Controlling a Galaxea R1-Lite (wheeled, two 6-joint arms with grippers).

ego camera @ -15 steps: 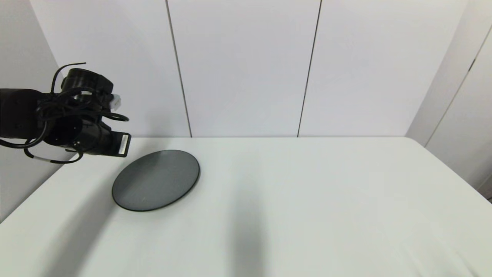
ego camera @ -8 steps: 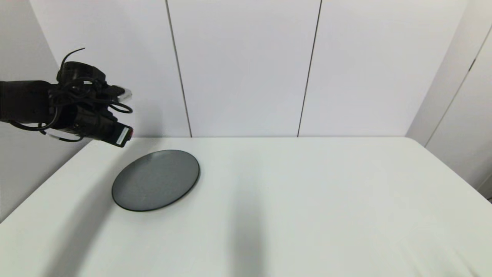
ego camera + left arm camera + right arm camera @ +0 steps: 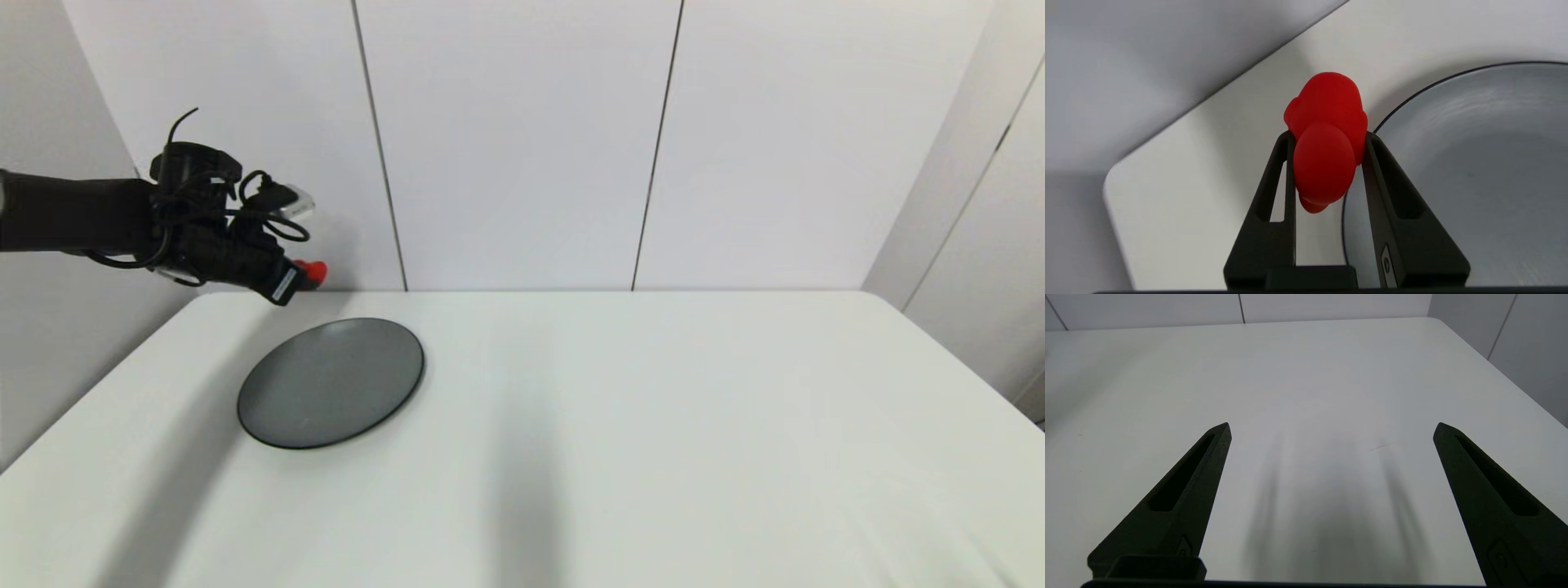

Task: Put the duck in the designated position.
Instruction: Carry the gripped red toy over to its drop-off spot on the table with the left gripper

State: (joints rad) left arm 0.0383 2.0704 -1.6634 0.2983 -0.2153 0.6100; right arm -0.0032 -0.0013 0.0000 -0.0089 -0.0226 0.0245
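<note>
In the head view my left pincer (image 3: pixel 304 278) hangs in the upper left of the frame, above the far left corner of the white table (image 3: pixel 620 425), and the duck (image 3: pixel 314 272) pokes out from its tip as a small red blob, up and to the left of the grey plate (image 3: pixel 331 382) and clear of it. My arm and its cables cover most of the duck here, so I cannot make out its shape, only the bright red end. My right pincer does not appear in this view. In the left wrist view the duck (image 3: pixel 1327 139) sits in the centre of the frame, clamped between my two black fingers (image 3: pixel 1274 192), which press on its sides near their tips. It is matte, plain red and rounded, one bulge above another; I cannot tell which is head and which is body. Below it, the plate's (image 3: pixel 1474 171) dark rim curves through the right half of the frame, cut off at the right edge, with the table's (image 3: pixel 1208 171) rounded corner at lower left. In the right wrist view my right pincer (image 3: pixel 1331 426) is spread wide over bare table (image 3: pixel 1306 375), holding nothing.
</note>
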